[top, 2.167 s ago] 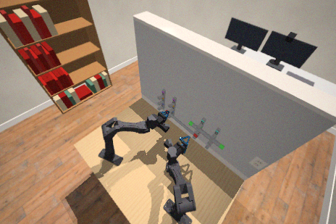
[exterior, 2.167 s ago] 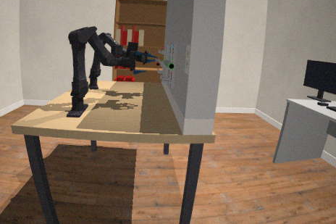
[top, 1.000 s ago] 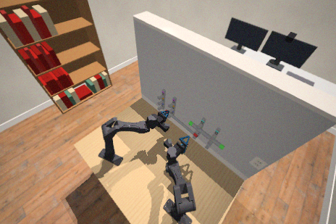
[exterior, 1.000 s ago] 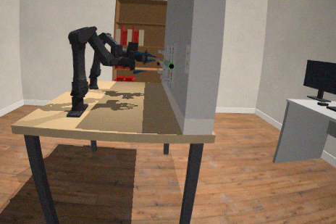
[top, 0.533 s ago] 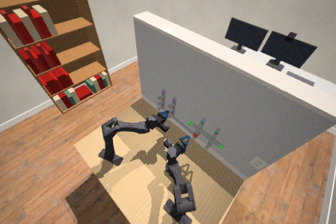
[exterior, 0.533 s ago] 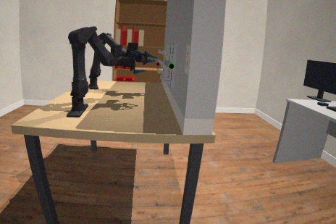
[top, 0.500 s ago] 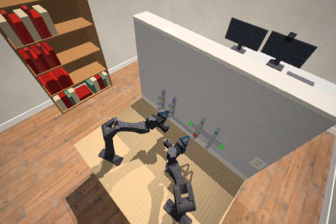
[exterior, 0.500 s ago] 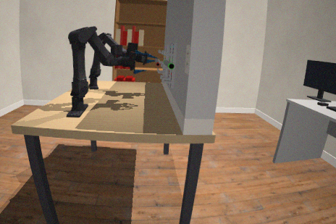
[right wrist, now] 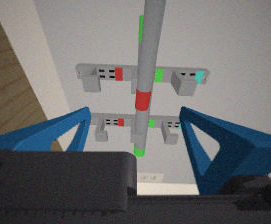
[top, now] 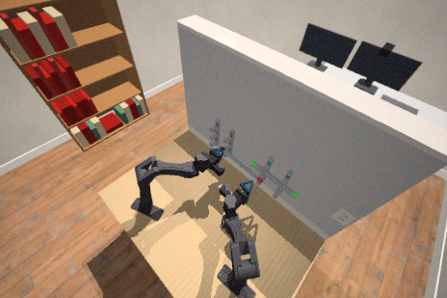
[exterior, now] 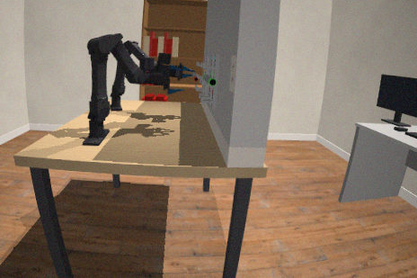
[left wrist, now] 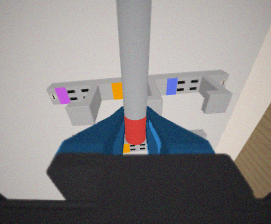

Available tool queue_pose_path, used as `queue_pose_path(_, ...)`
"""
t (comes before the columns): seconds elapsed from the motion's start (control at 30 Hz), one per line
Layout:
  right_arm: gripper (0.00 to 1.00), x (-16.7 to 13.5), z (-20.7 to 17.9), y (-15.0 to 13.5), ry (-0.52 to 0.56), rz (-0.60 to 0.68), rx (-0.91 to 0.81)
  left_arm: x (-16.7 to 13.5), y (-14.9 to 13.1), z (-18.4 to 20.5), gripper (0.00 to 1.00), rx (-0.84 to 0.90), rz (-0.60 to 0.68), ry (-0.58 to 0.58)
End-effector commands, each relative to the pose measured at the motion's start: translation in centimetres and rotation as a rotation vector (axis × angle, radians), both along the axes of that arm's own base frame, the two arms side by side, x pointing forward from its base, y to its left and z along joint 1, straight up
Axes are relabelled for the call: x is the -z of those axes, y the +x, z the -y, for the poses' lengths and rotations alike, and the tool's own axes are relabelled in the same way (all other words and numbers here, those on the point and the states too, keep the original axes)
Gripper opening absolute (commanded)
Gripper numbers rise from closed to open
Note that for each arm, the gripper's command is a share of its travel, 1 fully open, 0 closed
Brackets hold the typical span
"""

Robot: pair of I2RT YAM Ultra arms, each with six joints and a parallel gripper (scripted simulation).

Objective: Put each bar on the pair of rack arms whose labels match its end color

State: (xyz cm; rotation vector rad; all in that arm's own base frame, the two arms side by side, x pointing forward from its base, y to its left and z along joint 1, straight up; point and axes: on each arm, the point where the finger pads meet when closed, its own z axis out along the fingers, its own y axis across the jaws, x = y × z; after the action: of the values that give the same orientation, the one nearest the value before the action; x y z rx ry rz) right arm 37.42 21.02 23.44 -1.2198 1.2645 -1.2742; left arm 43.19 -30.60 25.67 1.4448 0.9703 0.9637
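The red-ended bar (top: pixel 244 166) (left wrist: pixel 134 55) (right wrist: pixel 148 65) is off the racks. My left gripper (top: pixel 222 149) (left wrist: pixel 135 111) is shut on it at one red end, in front of the left rack (top: pixel 217 131) (left wrist: pixel 101 86), whose labels are purple, orange and blue. Its other red end is in front of the right rack (right wrist: pixel 128 73), whose labels are red, green and cyan. My right gripper (top: pixel 249 189) (right wrist: pixel 135 111) is open, its fingers on either side of that end without touching it. The green-ended bar (top: pixel 276 180) (right wrist: pixel 139 152) lies behind it on the right rack's middle, green-labelled arms.
The grey wall panel (top: pixel 308 155) (exterior: pixel 220 55) stands behind both racks. The table top (top: pixel 169 242) (exterior: pixel 153 145) is below the arms. A wall socket (top: pixel 343 216) is on the panel right of the right rack. The left rack bears no bar.
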Motion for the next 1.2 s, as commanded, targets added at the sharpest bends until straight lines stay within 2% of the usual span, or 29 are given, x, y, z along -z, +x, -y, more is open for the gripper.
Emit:
queue_pose_path(0.0, 1.0, -1.1, -0.1, 0.7, 0.042, 0.034, -0.005, -2.4, -0.2, -0.2, 0.0, 0.0, 0.053, -0.07)
queue_pose_path(0.57, 1.0, -2.2, 0.1, 2.5, 0.042, 0.034, -0.004, -1.9, -0.2, -0.2, 0.0, 0.0, 0.053, -0.07)
queue_pose_path(1.17, 1.0, -1.8, 0.2, 4.2, 0.042, 0.034, -0.004, -1.8, -0.2, -0.2, 0.0, 0.0, 0.053, -0.07)
